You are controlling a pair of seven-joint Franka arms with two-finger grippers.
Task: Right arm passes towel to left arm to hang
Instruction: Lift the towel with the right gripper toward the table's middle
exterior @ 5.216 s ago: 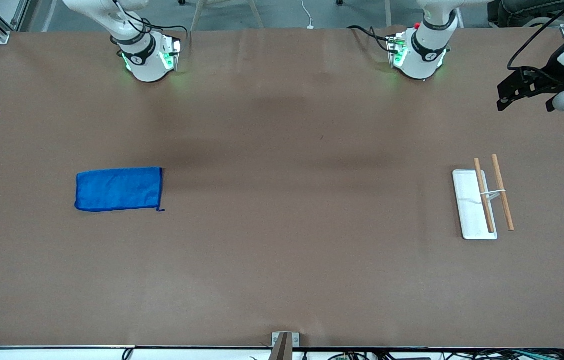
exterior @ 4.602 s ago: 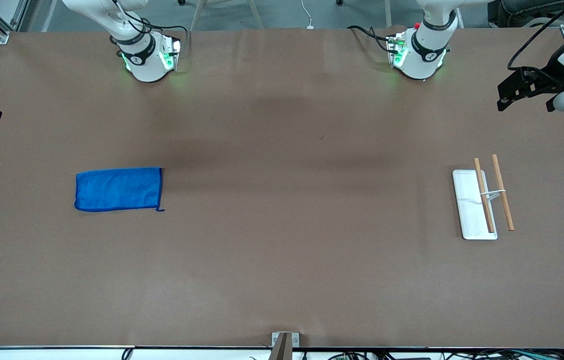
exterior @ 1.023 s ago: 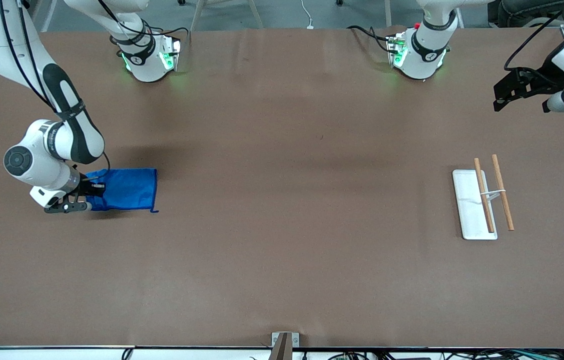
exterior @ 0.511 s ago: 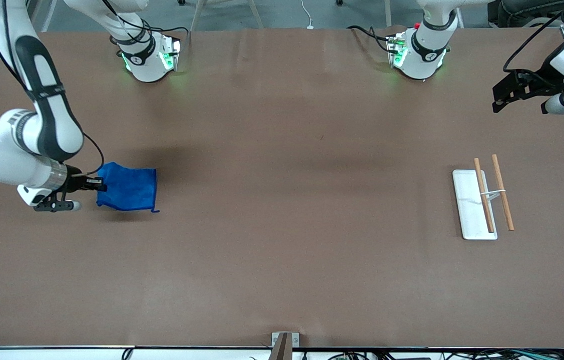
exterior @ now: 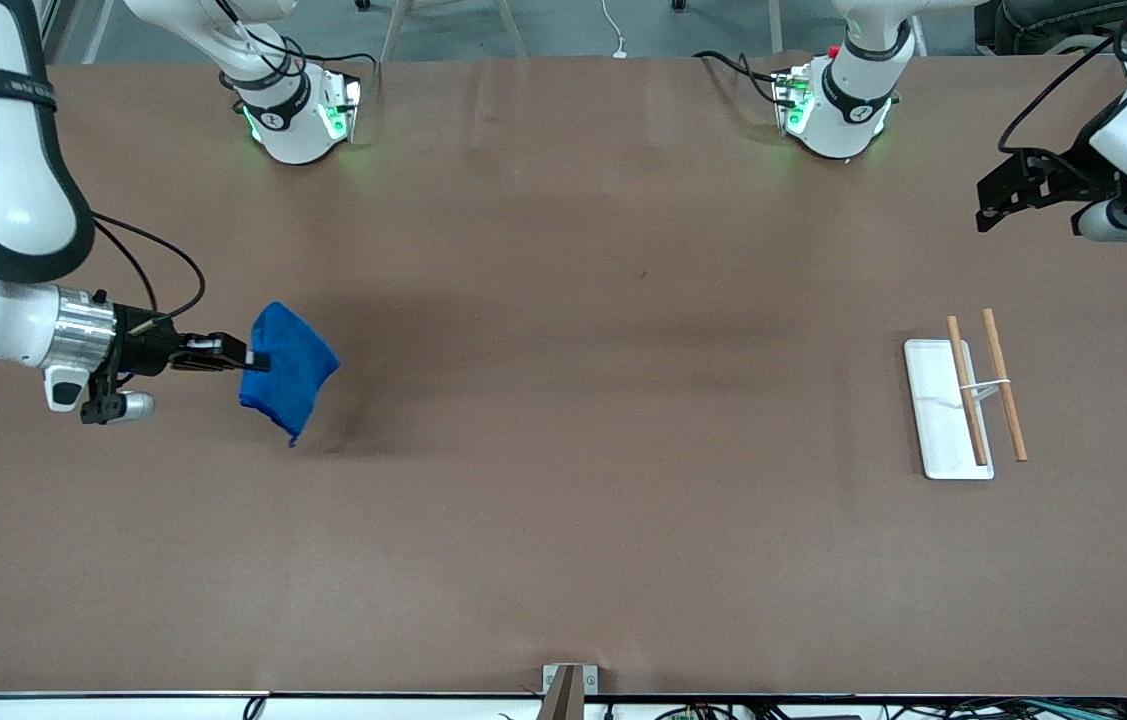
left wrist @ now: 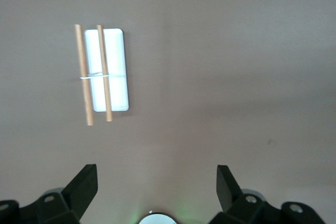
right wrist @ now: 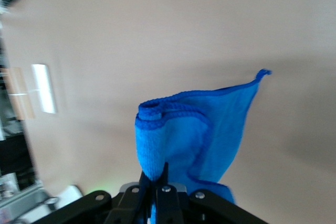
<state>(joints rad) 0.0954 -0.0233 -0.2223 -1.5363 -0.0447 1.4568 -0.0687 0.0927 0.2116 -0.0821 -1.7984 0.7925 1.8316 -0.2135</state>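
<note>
Now that the right hand (exterior: 258, 362) has lifted clear of the counter (exterior: 563, 520), pinched shut on one edge, the towel (exterior: 289, 370) dangles below it. Pickup looks done; handover comes next. Over the counter's end near the rack (exterior: 968, 395), the left hand (left wrist: 156, 188) waits wide.

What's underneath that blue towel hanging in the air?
Only bare brown table and the towel's shadow lie under the towel, which the right end effector holds shut. Nothing shows inside its folds.

Robot lab, two bench-mounted arms (exterior: 293, 120), brown-covered table (exterior: 563, 520)
</note>
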